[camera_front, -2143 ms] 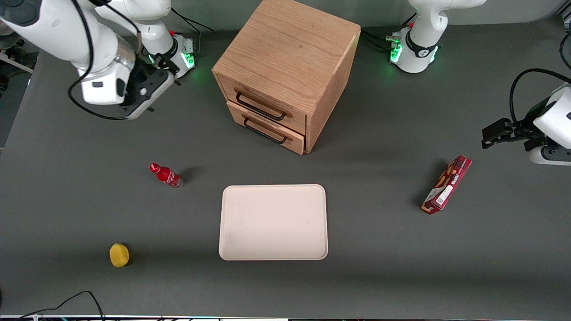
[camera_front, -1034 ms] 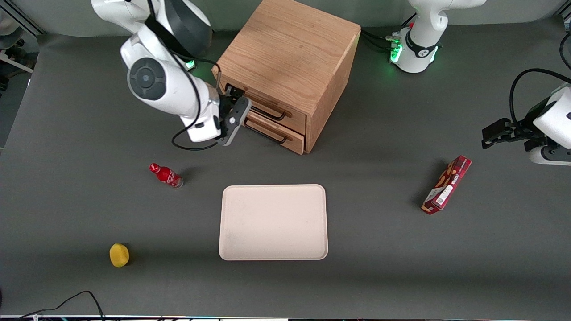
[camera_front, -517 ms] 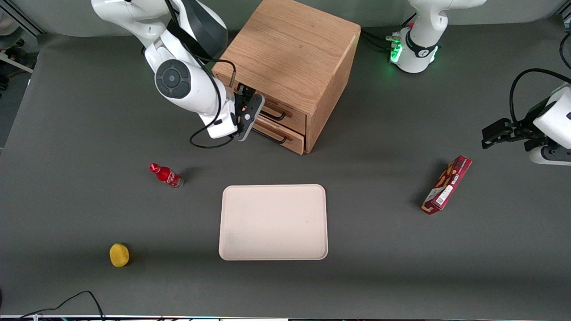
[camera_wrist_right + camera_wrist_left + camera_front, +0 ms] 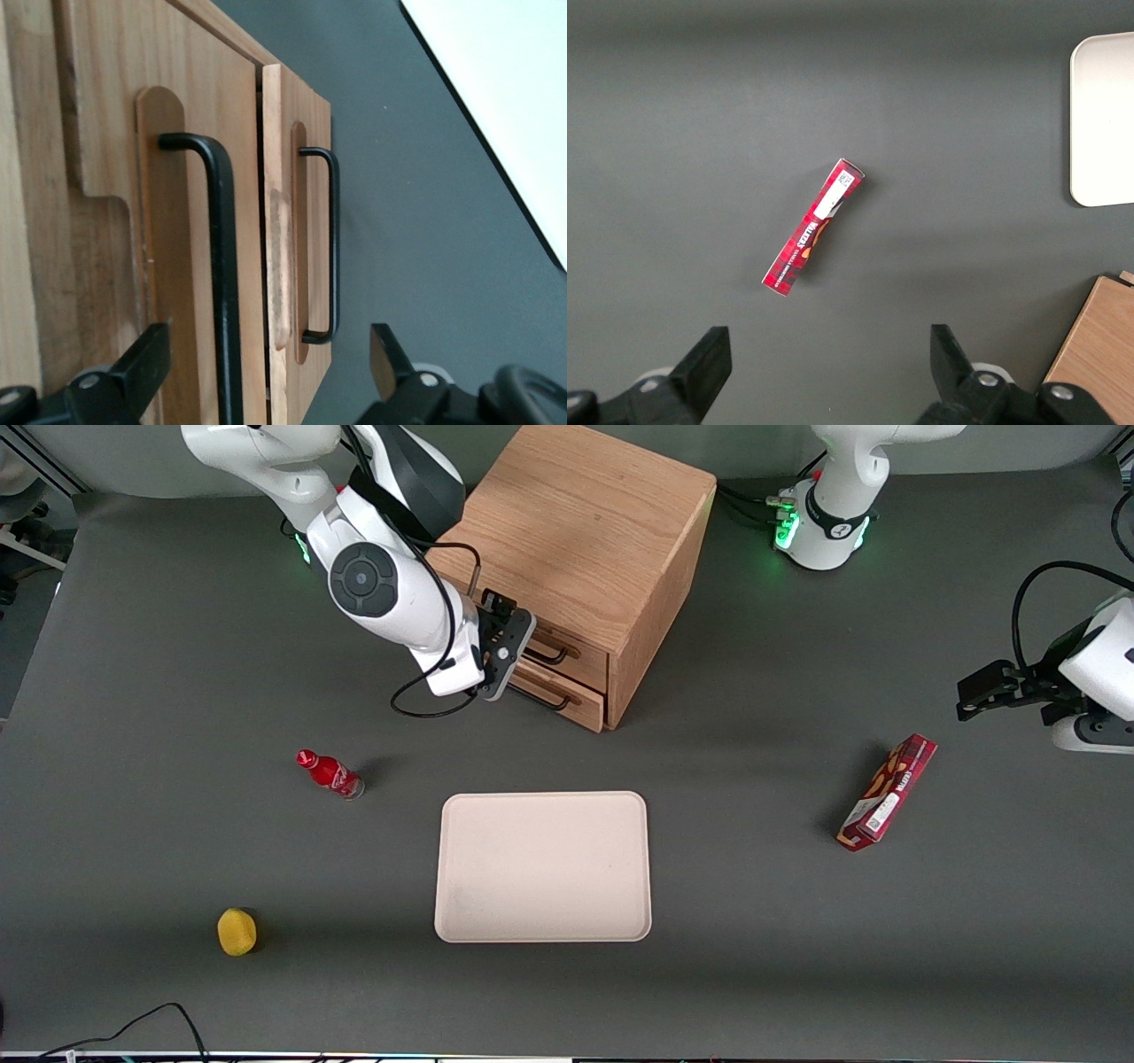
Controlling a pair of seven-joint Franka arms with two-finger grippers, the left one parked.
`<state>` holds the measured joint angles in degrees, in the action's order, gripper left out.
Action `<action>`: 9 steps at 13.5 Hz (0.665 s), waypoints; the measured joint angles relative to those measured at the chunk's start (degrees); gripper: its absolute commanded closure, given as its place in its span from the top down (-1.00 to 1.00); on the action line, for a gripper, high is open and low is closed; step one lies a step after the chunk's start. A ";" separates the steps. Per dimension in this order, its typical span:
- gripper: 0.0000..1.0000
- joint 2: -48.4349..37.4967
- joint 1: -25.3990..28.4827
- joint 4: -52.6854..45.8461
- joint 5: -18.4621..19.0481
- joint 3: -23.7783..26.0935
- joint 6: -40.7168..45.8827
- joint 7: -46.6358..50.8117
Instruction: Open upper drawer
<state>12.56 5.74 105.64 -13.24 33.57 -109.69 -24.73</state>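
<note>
The oak cabinet (image 4: 576,531) stands at the back middle of the table with both drawers shut. The upper drawer (image 4: 580,654) shows only partly in the front view, with the end of its black wire handle (image 4: 555,659) visible. My right gripper (image 4: 516,642) is close in front of the drawer fronts, covering part of them. In the right wrist view the gripper (image 4: 266,381) is open, and the upper drawer's handle (image 4: 221,266) runs between its two fingers without touching them. The lower drawer (image 4: 310,142), with its own handle (image 4: 333,248), sits beside it, slightly proud of the upper front.
A cream tray (image 4: 542,866) lies nearer the front camera than the cabinet. A red bottle (image 4: 330,773) and a yellow object (image 4: 236,932) lie toward the working arm's end. A red box (image 4: 889,792) lies toward the parked arm's end, also in the left wrist view (image 4: 813,227).
My right arm has swung in from the working arm's end of the table and brought the gripper up to the drawer fronts. The drawers have not moved.
</note>
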 measured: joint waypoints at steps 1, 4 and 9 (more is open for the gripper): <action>1.00 0.08 0.30 0.10 0.00 0.05 -0.55 0.00; 1.00 0.29 0.38 0.10 0.00 0.04 -1.02 0.00; 1.00 0.88 0.61 0.06 -0.10 0.05 -2.83 0.02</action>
<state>13.44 6.35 105.70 -13.33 33.61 -112.52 -24.71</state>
